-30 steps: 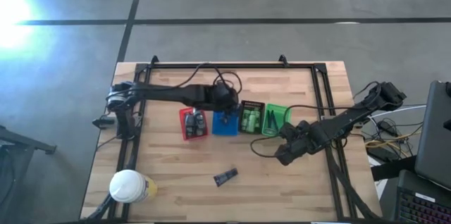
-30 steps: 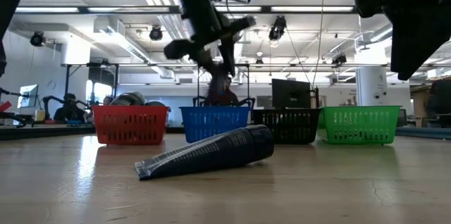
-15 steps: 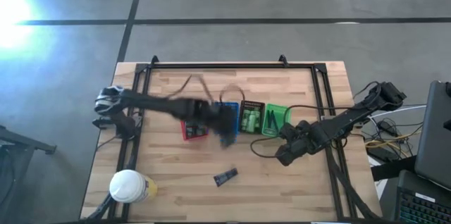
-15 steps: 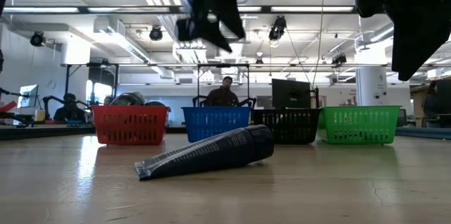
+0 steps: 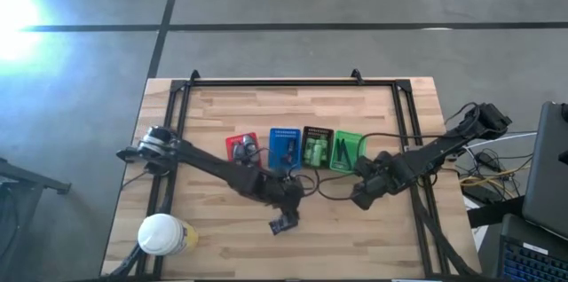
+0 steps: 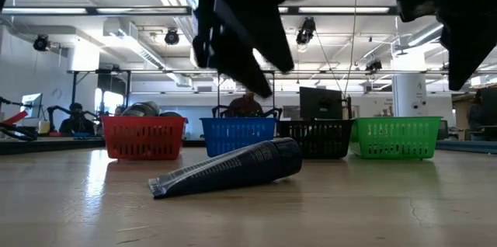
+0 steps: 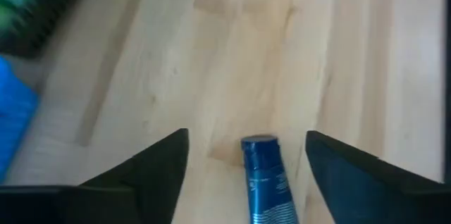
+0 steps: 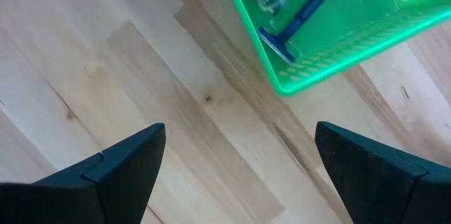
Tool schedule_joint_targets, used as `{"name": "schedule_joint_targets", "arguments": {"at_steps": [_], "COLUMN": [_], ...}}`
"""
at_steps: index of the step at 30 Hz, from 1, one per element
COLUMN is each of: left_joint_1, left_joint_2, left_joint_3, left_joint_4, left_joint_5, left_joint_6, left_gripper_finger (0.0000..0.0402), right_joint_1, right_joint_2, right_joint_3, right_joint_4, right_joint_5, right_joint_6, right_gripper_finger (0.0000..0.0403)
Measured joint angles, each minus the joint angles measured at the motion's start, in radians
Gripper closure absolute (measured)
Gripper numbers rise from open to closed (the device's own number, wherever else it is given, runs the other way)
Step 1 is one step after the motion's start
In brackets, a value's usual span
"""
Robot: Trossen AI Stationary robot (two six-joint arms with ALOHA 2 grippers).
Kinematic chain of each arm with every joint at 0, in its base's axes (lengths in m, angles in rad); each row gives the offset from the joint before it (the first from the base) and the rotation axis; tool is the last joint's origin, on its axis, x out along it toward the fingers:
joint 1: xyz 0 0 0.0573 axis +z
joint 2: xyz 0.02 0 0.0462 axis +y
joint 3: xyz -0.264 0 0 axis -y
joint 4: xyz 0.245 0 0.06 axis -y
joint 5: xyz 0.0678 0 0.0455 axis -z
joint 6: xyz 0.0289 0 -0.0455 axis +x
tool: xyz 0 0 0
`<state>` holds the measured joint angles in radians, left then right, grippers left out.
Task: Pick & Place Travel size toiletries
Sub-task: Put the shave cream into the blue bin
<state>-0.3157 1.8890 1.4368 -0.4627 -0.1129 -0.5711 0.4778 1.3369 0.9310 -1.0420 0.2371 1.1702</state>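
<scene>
At the table's [image 5: 213, 105] near-left corner stands one white-topped yellow container [image 5: 162, 234]. Four trays sit in a row across the middle: the red tray [image 5: 237, 143] holding dark grey tubes (their count is hard to tell from above), then the blue tray [image 5: 284, 144], the black tray [image 5: 316, 148] with bright green bottles inside, and the green tray [image 5: 349, 151], where the right wrist view shows thin razor-like sticks [image 8: 296, 20].

One dark tube [image 5: 284, 223] lies alone on the wood in front of the blue tray, on its side, cap end raised slightly in the low view [image 6: 225, 168]. The left gripper [image 5: 289, 195] hangs just above it, fingers spread wide with the tube's cap end [image 7: 262, 175] showing between them, not touching. The right gripper [image 5: 366, 193] hovers over bare wood just beside the green tray's near corner, fingers also spread and empty.
</scene>
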Motion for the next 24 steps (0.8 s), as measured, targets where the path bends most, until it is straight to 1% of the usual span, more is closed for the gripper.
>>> {"name": "schedule_joint_targets", "arguments": {"at_steps": [4, 8, 10, 14, 17, 19, 21, 24], "left_joint_1": [-0.011, -0.041, -0.052, -0.057, -0.055, -0.054, -0.055, -0.048], "left_joint_2": [0.062, 0.114, 0.143, 0.206, 0.230, 0.235, 0.235, 0.227], "left_joint_3": [0.003, 0.026, 0.039, 0.066, 0.087, 0.088, 0.087, 0.086], "left_joint_4": [0.000, 0.007, 0.011, -0.002, -0.013, -0.035, -0.056, -0.086], "left_joint_5": [0.070, 0.086, 0.074, -0.008, -0.038, -0.069, -0.107, -0.114], "left_joint_6": [-0.041, -0.043, -0.043, -0.043, -0.039, -0.038, -0.031, -0.035], "left_gripper_finger": [0.0079, 0.0060, 0.0057, 0.0060, 0.0080, 0.0106, 0.0141, 0.0210], "right_joint_1": [0.011, 0.027, 0.032, 0.037, 0.038, 0.041, 0.045, 0.052], "right_joint_2": [0.000, 0.000, 0.000, 0.000, 0.000, 0.000, 0.000, 0.000], "right_joint_3": [0.000, 0.000, 0.000, 0.000, 0.000, 0.000, 0.000, 0.000], "right_joint_4": [-0.023, -0.028, -0.029, -0.029, -0.030, -0.032, -0.032, -0.032], "right_joint_5": [-0.010, -0.011, -0.011, -0.010, -0.010, -0.010, -0.010, -0.010], "right_joint_6": [0.004, 0.019, 0.037, 0.062, 0.079, 0.082, 0.092, 0.110], "right_gripper_finger": [0.0039, 0.0039, 0.0039, 0.0039, 0.0039, 0.0039, 0.0039, 0.0039]}}
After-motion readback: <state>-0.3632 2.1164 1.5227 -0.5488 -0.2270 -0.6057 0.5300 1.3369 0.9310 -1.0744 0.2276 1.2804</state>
